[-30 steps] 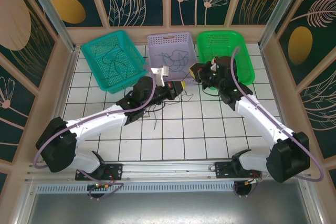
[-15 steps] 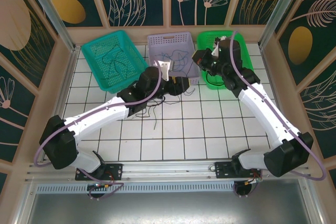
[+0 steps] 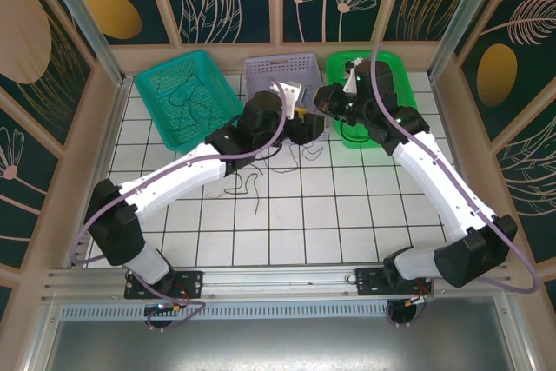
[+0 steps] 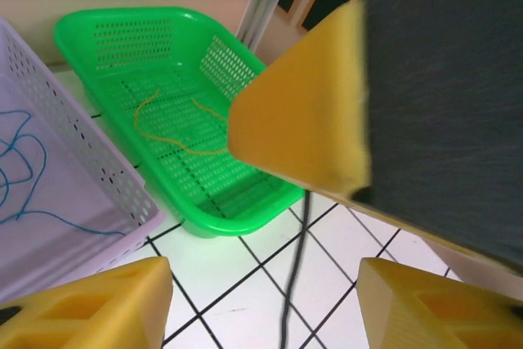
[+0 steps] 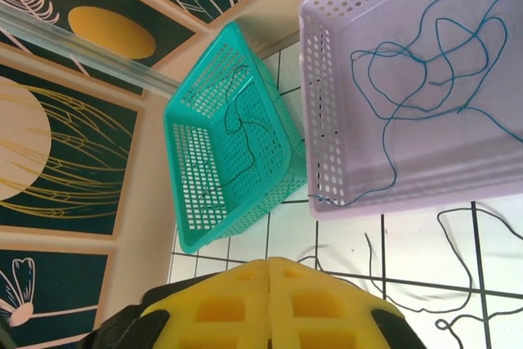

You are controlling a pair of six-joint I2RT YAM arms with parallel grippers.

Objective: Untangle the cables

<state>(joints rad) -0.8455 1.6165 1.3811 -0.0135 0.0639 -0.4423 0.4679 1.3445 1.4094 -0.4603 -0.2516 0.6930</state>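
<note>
Left gripper (image 4: 261,292) is now opened where it was shut, and is moved up beside the perforated lilac plastic basket (image 3: 280,63); right gripper (image 5: 270,284) is kept pinched shut. Thin black cables (image 3: 243,185) are strewn loose on the white tiled table (image 3: 347,206).

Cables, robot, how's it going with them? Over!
Left gripper open, right gripper shut, black cable dangling from it. More cables loose on the table. Lilac basket close beside both grippers.
</note>
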